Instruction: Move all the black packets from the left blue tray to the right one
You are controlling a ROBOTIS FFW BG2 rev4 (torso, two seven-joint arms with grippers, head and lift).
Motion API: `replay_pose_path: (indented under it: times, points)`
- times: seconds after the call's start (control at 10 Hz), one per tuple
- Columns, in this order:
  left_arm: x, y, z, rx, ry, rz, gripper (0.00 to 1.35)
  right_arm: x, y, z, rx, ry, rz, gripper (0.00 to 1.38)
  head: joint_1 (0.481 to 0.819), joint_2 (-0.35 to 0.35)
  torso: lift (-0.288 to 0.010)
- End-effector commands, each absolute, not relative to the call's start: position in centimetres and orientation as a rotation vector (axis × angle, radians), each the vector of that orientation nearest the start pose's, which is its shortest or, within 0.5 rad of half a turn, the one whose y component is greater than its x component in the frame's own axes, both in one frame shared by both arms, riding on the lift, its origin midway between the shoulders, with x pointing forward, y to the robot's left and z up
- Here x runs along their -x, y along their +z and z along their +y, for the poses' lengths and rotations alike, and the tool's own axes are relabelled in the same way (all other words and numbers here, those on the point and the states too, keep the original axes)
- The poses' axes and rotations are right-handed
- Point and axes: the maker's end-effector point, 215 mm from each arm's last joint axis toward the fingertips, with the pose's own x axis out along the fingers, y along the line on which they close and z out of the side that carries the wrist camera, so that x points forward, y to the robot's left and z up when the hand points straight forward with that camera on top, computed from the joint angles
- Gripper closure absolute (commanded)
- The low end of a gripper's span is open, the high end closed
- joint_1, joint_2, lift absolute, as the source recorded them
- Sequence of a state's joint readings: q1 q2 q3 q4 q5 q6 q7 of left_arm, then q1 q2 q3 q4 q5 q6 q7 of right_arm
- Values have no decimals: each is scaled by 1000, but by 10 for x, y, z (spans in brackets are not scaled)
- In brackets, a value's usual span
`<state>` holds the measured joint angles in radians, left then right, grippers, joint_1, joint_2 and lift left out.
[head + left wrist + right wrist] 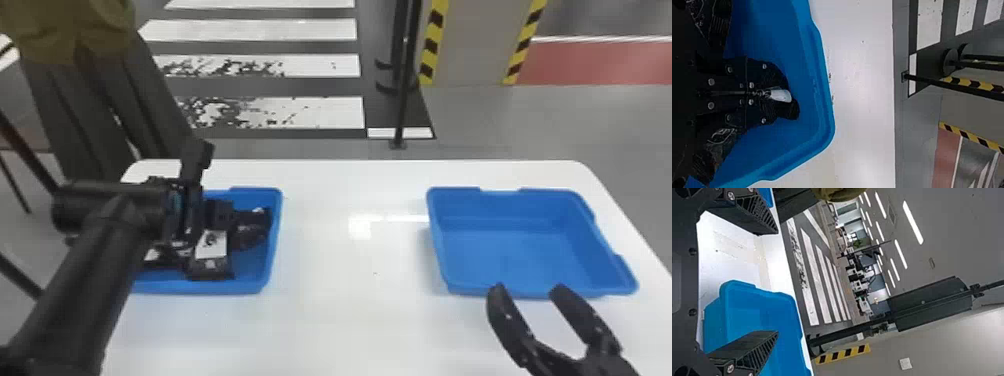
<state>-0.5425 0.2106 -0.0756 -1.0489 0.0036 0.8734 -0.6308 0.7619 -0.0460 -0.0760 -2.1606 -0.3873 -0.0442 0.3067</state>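
At the left, the shallow blue plastic tray with a raised rim [274, 235] holds several black packets [210, 270] in a loose heap. The black left arm [80, 280] reaches in over this tray and covers part of the load, so I cannot give a count. The transfer looks to be at its very start: every packet in sight is at the left tray, and all of them seem still to be carried over.

The black two-fingered left gripper [783, 93] has its fingers drawn close together, apparently clenched on a dark, soft-looking packet [793, 110] low within the left tray; whether it is lifted off the tray's floor I cannot tell. That packet has a ribbed, creased look and a small white patch [779, 95] between the fingers. Rightward in the heap, one packet bears a pale rectangular label [211, 243] with dark marks (a handy landmark among so much black), and beside it sits a crumpled, glossy one [250, 230].

Across the smooth white table [350, 280] stands the matching blue plastic tray [505, 255], its bare floor in sight. The black right gripper [529, 291] waits at that tray's near edge, released, fingers wide apart with nothing between them.
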Motion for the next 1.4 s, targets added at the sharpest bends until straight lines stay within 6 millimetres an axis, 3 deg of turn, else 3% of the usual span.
replay_pose_path:
  times: [0.0, 0.5, 0.9, 1.3]
  points:
    - [-619, -476, 230, 103, -473, 846, 1202, -360, -346, -211, -319, 232, 73, 110, 695, 26, -140]
    - [-592, -394, 245, 127, -460, 632, 1202, -359, -341, -201, -307, 270, 86, 110, 695, 31, -140]
    - [-569, -316, 189, 223, -569, 253, 1202, -376, -321, -167, -180, 429, 98, 111, 695, 45, -140]
    - [-539, -250, 176, 302, -512, -85, 1202, -397, -311, -154, -48, 512, 105, 107, 695, 34, -140]
